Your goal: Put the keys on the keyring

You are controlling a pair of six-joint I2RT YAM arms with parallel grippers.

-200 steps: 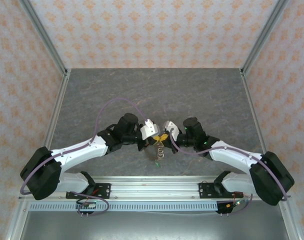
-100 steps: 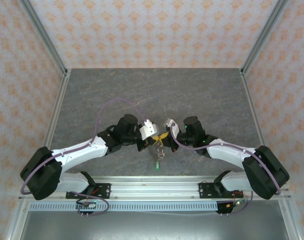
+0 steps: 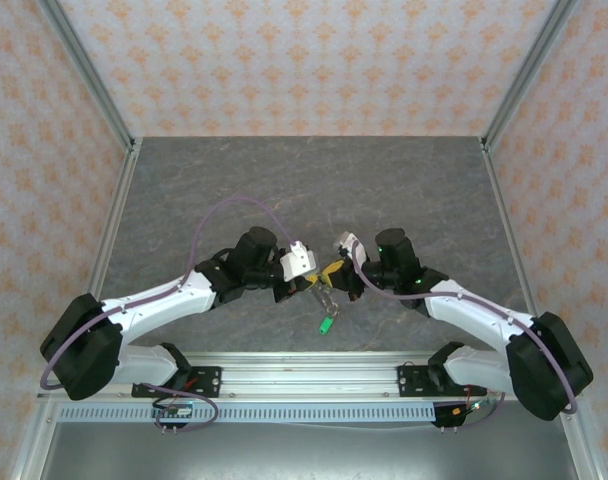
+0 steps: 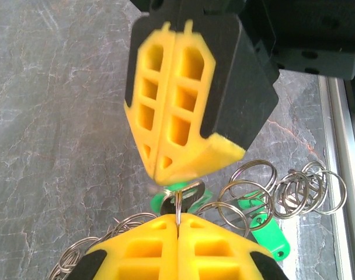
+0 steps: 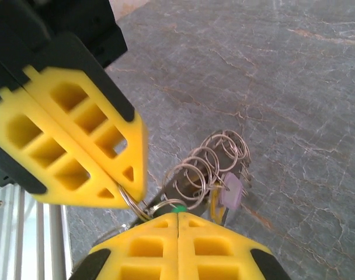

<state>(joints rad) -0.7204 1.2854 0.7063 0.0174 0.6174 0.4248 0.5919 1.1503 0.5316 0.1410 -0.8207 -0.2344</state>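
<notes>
**Near edge.** A metal rail (image 3: 314, 372) carries both bases. The left arm (image 3: 154, 300) and right arm (image 3: 469, 306) angle inward, and their tips meet over the near middle of the table (image 3: 284, 180).

**Left gripper** (image 4: 177, 220). The yellow fingers are pressed together. They pinch a thin wire loop of the keyring (image 4: 294, 189), which stands up from their seam.

**Right gripper** (image 5: 177, 217). The fingers are likewise pressed together, tip to tip with the left one. A speck of green shows at their seam, but what they clamp cannot be told.

**Keyring.** It is a chain of linked steel split rings, trailing from the meeting point toward the rail.

**Keys** (image 3: 326, 322). They are bunched with the rings just below the tips. A green tag (image 4: 268, 227) marks the end nearest the rail, and a pale tag (image 5: 231, 189) sits beside the coils. Whether the bunch touches the table cannot be told.

**Beyond.** The grey marbled tabletop gives way to patterned walls (image 3: 304, 60) between metal posts.
</notes>
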